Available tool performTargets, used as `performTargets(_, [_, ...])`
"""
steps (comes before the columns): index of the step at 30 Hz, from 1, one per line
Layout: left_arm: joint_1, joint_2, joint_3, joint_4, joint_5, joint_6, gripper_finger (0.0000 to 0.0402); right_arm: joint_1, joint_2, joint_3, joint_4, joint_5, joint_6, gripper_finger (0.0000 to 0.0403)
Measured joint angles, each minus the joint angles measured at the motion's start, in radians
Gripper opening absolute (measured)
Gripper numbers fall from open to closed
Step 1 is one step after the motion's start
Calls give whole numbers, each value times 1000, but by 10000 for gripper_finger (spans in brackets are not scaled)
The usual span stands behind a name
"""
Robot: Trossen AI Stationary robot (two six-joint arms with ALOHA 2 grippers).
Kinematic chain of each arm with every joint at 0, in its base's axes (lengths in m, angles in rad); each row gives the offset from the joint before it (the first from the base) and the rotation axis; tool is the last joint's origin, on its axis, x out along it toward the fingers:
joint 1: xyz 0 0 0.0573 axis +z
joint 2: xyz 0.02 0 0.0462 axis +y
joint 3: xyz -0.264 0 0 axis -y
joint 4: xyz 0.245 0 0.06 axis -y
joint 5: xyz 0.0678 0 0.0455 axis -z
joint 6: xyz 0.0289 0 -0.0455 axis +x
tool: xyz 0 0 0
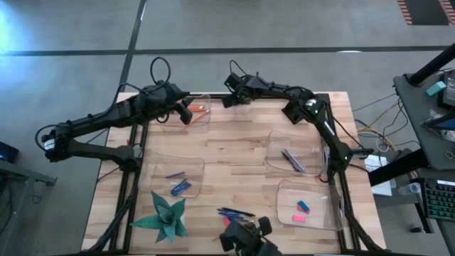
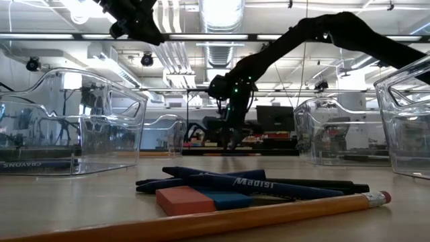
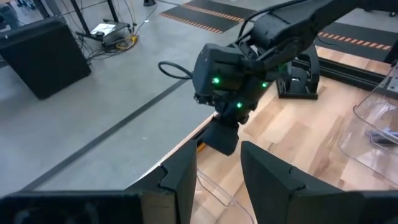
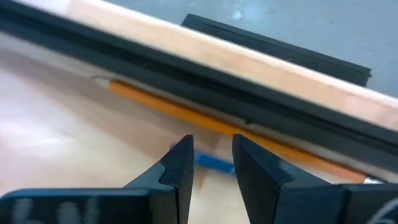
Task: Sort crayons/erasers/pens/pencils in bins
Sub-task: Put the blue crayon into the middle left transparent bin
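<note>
Beside the clear plastic pencil bin (image 1: 193, 112) at the wooden table's (image 1: 242, 153) far edge, the left gripper (image 1: 186, 115) hovers part open, pinching nothing, and the right gripper (image 1: 231, 99) is low over the table, part shut.

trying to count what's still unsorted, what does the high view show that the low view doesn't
Only the high view shows all the bins' contents: orange pencils in the far-left bin, blue crayons in the near-left one, dark pens and two erasers on the right side, plus the green leafy plant. It also tells the left gripper from the right gripper.

Only the low view shows the loose pile close up: a long pencil and a red eraser.

Both show the unsorted pile at the near edge.
</note>
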Motion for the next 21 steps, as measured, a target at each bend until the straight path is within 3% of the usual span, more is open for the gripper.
performTargets(8, [0, 0, 1, -46, 0, -1, 112, 1, 1, -6, 18, -2, -2, 102])
performTargets(12, [0, -2, 1, -53, 0, -3, 112, 1, 0, -6, -16, -65, -30, 100])
performTargets(21, [0, -20, -3, -60, 0, -5, 112, 10, -9, -3, -86, -84, -316, 111])
